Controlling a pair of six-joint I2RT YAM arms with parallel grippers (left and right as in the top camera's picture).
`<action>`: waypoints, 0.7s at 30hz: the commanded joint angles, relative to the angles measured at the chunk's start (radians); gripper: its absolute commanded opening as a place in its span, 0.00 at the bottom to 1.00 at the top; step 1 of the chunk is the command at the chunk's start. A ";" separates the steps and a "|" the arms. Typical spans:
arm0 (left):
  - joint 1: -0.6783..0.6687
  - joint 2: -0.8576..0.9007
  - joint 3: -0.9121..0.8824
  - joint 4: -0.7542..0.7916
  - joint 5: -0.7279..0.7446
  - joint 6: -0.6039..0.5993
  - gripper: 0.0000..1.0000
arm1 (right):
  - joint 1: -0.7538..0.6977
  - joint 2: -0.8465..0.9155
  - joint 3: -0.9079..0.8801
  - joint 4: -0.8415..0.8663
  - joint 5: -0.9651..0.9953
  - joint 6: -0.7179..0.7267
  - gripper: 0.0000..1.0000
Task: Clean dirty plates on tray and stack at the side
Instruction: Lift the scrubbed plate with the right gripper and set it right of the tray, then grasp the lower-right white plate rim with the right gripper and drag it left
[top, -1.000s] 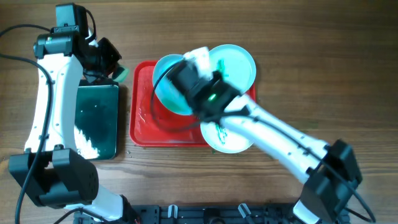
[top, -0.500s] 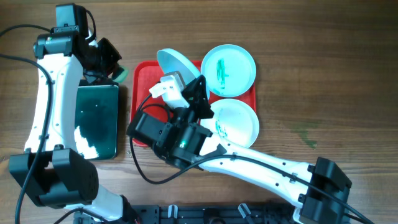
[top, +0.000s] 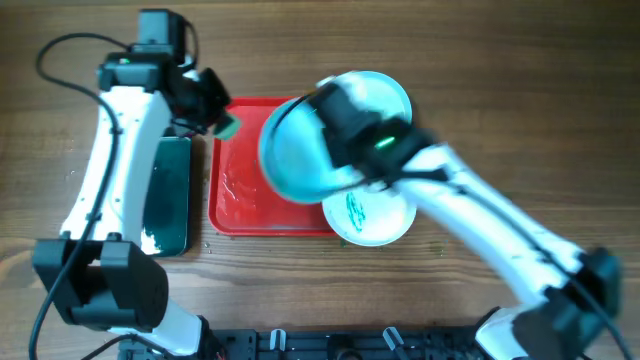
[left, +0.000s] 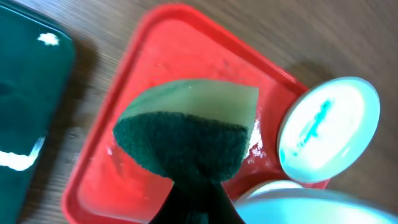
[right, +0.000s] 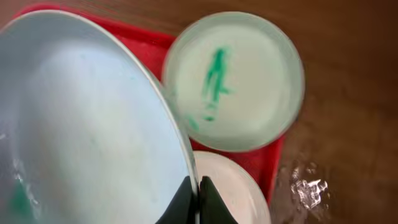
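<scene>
My right gripper (right: 198, 198) is shut on the rim of one plate (right: 81, 124) and holds it tilted above the red tray (top: 232, 190); in the overhead view the plate (top: 298, 155) hangs over the tray's middle, with the gripper (top: 335, 120) at its right rim. A second plate (top: 388, 95), with a green smear, lies at the tray's far right corner (right: 233, 81). A third plate (top: 372, 218), also smeared, lies at the near right. My left gripper (top: 215, 108) is shut on a green sponge (left: 186, 140) above the tray's far left corner.
A dark green tray lies left of the red tray. The red tray's left half (left: 143, 74) is bare and wet. Wooden table (top: 520, 80) surrounds everything.
My left arm has moved right from over the dark green tray to the red tray's far left corner with the sponge. My right arm has swung with the plate, which now sits tilted over the tray.
</scene>
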 joint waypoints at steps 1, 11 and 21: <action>-0.062 0.004 -0.029 0.023 -0.029 -0.028 0.04 | -0.260 -0.080 0.002 -0.071 -0.302 0.033 0.04; -0.085 0.006 -0.029 0.056 -0.063 -0.045 0.04 | -0.945 -0.075 -0.361 0.066 -0.344 0.000 0.04; -0.085 0.006 -0.029 0.084 -0.063 -0.045 0.04 | -0.977 -0.074 -0.549 0.216 -0.417 -0.019 0.41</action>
